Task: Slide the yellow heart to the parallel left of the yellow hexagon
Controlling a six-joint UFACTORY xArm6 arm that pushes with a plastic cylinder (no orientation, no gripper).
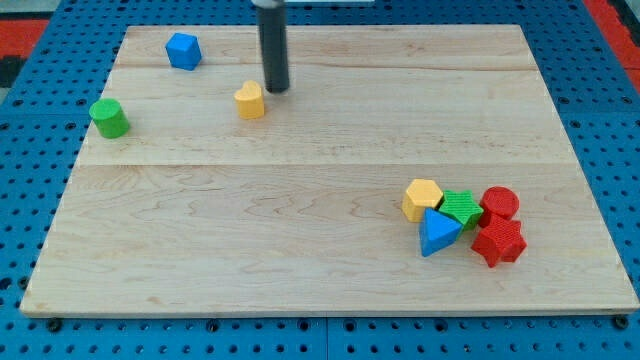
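The yellow heart (250,100) lies on the wooden board (300,220) in the view's upper left. My tip (276,89) is just to the heart's right and slightly above it, very close to it or touching it. The yellow hexagon (422,198) lies in the view's lower right, at the left end of a cluster of blocks.
A blue cube (183,50) sits at the top left. A green cylinder (108,117) sits at the left edge. Next to the yellow hexagon are a blue triangle (438,232), a green block (462,207), a red cylinder (499,203) and a red star-like block (498,242).
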